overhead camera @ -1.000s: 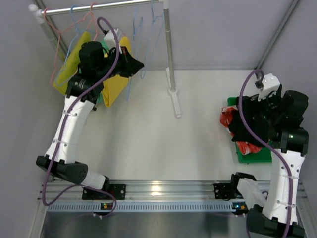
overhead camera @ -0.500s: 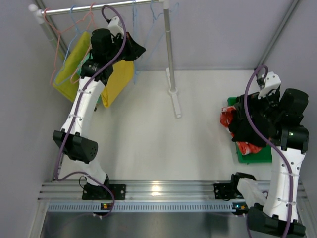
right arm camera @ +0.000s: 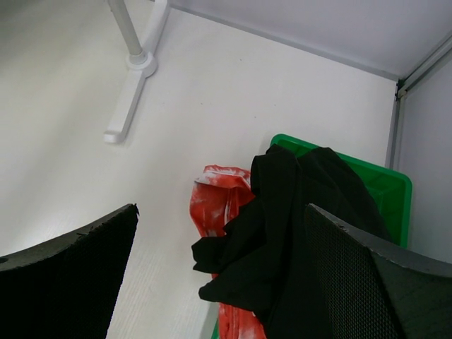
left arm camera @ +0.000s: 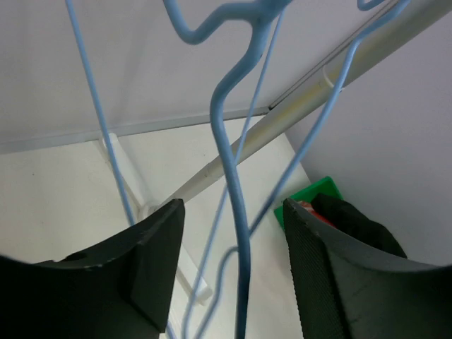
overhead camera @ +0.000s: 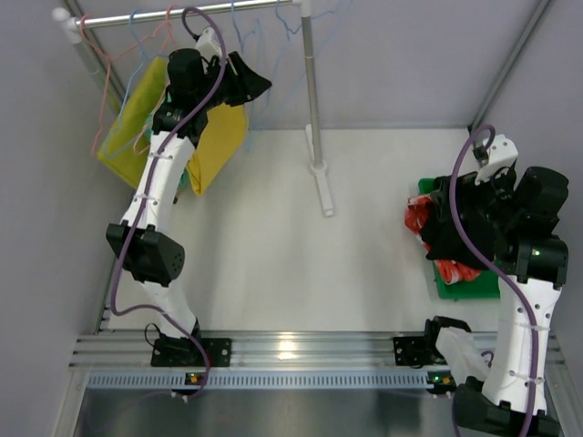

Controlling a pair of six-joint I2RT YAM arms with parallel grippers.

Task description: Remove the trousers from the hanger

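Left gripper [left arm camera: 233,212] partly open and empty, raised to the rail [overhead camera: 182,14] at 11 o'clock of the overhead view, with the wire of one bare blue hanger [left arm camera: 227,141] hanging between its jaws, not pinched. No cloth on that wire in the left wrist view. Right gripper [right arm camera: 220,208] wide apart, holding nothing, hovering over the heap at 3 o'clock of the table. Black trousers [right arm camera: 296,212] crumpled across the near rim of the green tray [right arm camera: 385,187], long axis roughly 1 o'clock to 7 o'clock in the right wrist view, lower end spilling toward the table. Red-orange trousers [right arm camera: 212,194] touching and partly under the black pair on its 9 o'clock side, partly on the table beside the tray. Both pairs just below and ahead of the right jaws; from the left gripper well apart, toward 4 o'clock across the table, past the stand post [overhead camera: 311,91]. Right arm clearly the nearer. Judged from the lie of things: both pairs off any hanger, still to be picked up and hung. Yellow pairs [overhead camera: 219,146] on hangers at 7 o'clock of the left gripper, not part of the job. Risk on shutting the left jaws here: snagging the empty wire.
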